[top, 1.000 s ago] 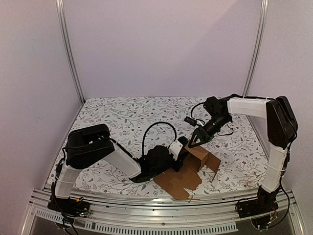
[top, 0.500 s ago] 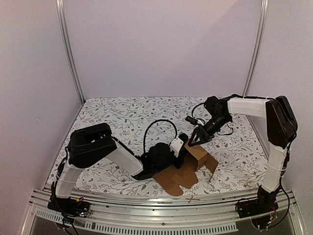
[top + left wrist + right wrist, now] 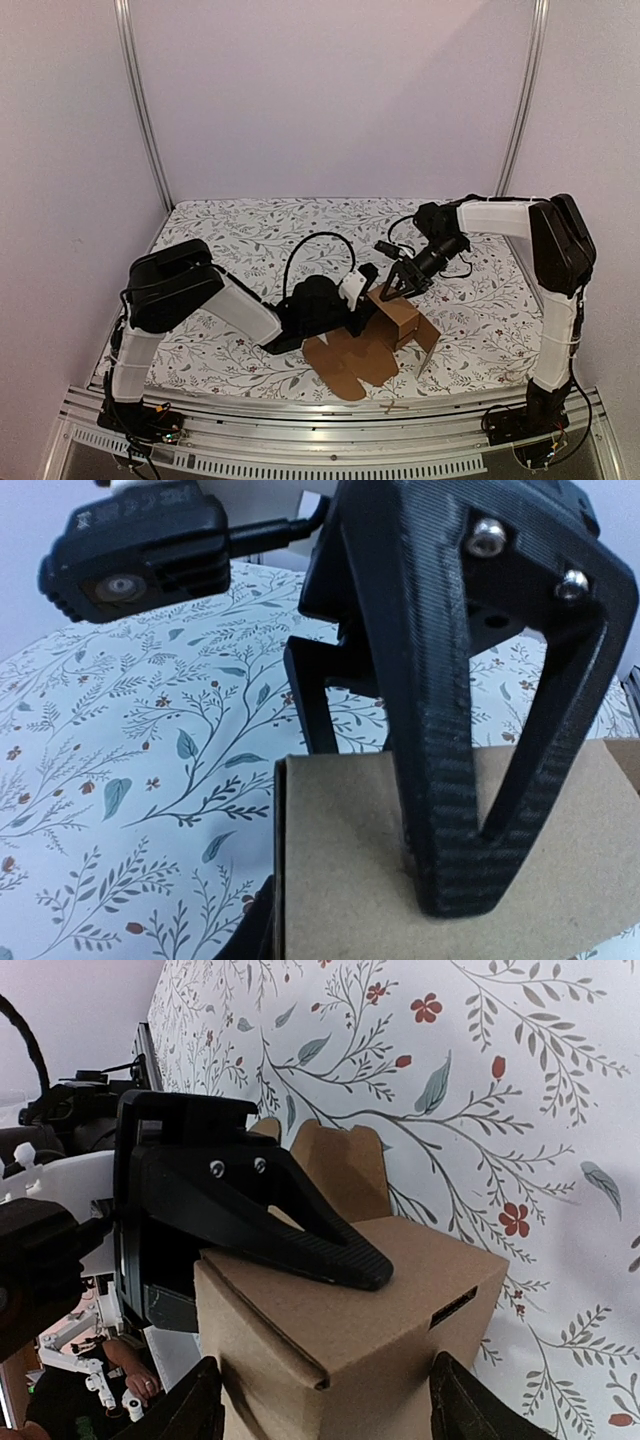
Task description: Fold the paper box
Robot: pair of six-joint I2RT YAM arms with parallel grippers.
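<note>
Brown corrugated paper box (image 3: 400,312) — boxy, flaps splayed — on floral counter (image 3: 250,240); left hand (image 3: 371,290) pinches its top panel, right hand (image 3: 395,288) wide astride.

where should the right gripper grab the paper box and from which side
Take the raised boxy part of the paper box across its two upright side walls, coming down from above. Those walls look flat and parallel, the right gripper hangs over them with jaws open, and the left gripper is clamped on the panel at its left edge.
</note>
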